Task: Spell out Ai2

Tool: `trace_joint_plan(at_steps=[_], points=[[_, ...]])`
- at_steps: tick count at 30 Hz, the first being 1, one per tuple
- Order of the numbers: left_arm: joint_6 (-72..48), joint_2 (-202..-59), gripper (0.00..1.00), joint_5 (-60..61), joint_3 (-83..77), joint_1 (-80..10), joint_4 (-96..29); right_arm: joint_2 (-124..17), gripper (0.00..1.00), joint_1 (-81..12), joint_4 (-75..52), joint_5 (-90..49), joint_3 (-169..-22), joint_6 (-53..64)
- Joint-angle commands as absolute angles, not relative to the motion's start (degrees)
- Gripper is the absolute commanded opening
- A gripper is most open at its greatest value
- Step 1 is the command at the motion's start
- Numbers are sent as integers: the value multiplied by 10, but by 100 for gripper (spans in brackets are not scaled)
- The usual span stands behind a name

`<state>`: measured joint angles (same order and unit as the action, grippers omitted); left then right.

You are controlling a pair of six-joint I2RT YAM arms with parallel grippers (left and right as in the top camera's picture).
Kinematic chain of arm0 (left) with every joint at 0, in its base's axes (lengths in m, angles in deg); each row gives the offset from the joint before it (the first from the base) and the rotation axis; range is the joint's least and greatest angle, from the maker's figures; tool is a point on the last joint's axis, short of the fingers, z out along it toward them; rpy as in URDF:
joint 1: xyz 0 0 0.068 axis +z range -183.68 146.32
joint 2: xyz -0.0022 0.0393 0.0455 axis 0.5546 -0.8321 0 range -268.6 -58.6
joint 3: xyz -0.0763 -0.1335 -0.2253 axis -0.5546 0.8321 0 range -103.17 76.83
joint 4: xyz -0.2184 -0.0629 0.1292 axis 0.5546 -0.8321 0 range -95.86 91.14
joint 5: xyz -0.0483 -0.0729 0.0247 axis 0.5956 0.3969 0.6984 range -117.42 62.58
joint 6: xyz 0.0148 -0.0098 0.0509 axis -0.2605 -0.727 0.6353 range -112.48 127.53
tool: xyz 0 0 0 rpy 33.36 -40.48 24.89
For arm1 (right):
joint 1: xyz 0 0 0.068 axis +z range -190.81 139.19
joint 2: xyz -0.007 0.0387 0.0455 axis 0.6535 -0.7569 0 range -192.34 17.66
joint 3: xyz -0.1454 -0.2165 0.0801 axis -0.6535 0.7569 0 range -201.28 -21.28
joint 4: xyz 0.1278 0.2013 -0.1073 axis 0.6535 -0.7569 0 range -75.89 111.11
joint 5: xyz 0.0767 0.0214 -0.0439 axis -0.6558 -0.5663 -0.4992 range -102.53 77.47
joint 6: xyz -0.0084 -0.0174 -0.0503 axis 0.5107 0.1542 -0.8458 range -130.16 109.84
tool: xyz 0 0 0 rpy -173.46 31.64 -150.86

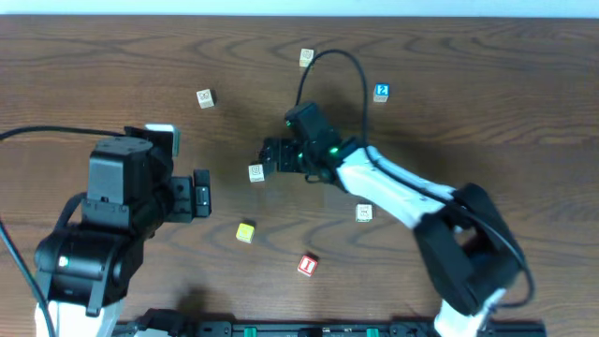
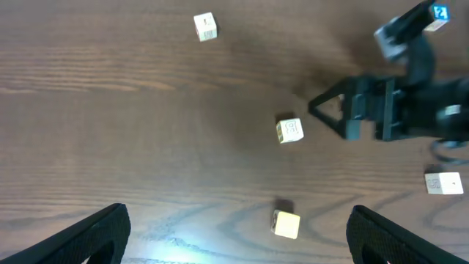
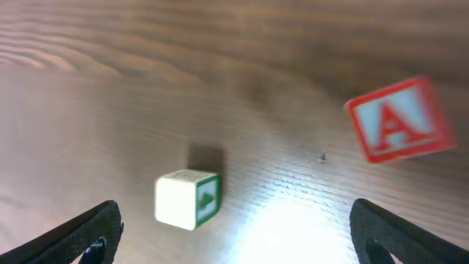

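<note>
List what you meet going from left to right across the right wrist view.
One tool finger → white cube with a green mark → red A cube → the other tool finger.

The brown wood-grain table (image 1: 487, 112) carries small cubes scattered well apart. Toward the far edge sit the far cream cube (image 1: 307, 58) and, right of it, the blue 2 cube (image 1: 381, 92). The left cream cube (image 1: 205, 97) lies further left. Near the middle is the green-marked cube (image 1: 256, 172), and the white cube (image 1: 364, 213) lies to its right. Toward the near edge lie the yellow cube (image 1: 245, 232) and the red I cube (image 1: 307, 265). The red A cube (image 3: 399, 121) shows blurred and tilted, and it is unclear whether it rests on the wood.
</note>
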<state>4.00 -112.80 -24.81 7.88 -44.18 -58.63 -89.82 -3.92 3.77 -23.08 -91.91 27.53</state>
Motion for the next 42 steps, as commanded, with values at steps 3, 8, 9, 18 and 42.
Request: trace_joint_plan(at_steps=[3,8,9,18,42], points=[[48,-1135,95,-248,81,-438,-586,-804,97,-49,-44,-141,-964,189],[47,-1172,96,-173,81,-438,-574,-762,99,-49,-248,93,-1035,155],[47,-1183,95,-163,81,-438,-570,-760,99,-51,-278,115,-1045,155],[28,-1273,95,-142,81,-447,-498,-745,99,-110,-399,134,-1057,248],[22,-1346,95,-231,80,-783,-689,-516,99,-232,-560,84,-1057,191]])
